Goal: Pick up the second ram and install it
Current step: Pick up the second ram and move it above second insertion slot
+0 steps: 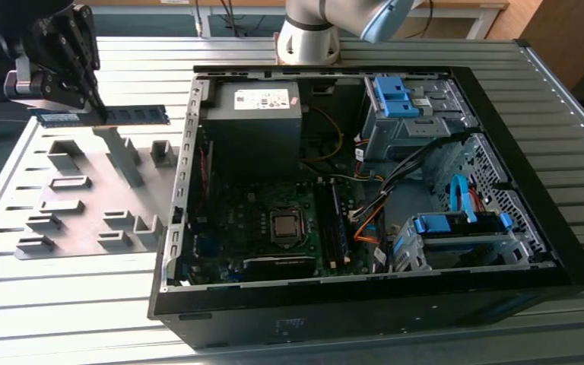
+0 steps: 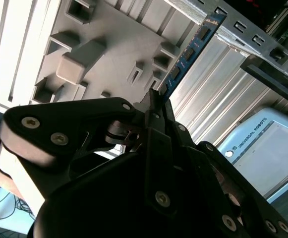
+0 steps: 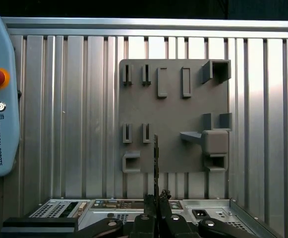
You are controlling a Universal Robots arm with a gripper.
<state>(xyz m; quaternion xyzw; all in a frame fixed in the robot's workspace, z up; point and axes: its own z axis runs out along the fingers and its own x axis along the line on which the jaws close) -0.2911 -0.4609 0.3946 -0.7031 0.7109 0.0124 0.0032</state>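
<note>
An open computer case (image 1: 535,228) lies on its side on a slatted metal table (image 1: 69,304), with its interior facing up. In the exterior view the black gripper (image 1: 91,114) hangs in the air outside the case wall on the exterior view's left. It is above the case side of a grey fixture plate (image 1: 89,194).

The gripper's fingers are clamped on the second ram (image 1: 130,115), a thin blue stick held level and on edge. The stick's long free end points toward the case. Nothing but the fingers touches it. It rides clear of the plate's upright blocks (image 1: 119,152), and its tip is near the case's perforated side wall (image 1: 188,144) without meeting it.

In the first wrist view the stick appears edge-on (a mere dark line) running out from the fingertips over the plate's border. The case rim (image 3: 208,206) lies close behind the gripper. A blue-grey teach pendant (image 3: 0,99) rests on the table, well apart from the plate.

Inside the case, a power supply (image 1: 259,114) fills the far corner beside the wall nearest the gripper. The motherboard (image 1: 231,220) lies below it, with a square processor socket (image 1: 285,226) open to the air above. Long narrow slots (image 1: 331,224) run just beside the socket on the exterior view's right. Whether any is filled cannot be told. Orange and black cables (image 1: 368,209) crowd the far side of those slots, between them and the drive bays with blue clips (image 1: 394,95). The robot base (image 1: 307,34) stands beyond the case's far edge.
</note>
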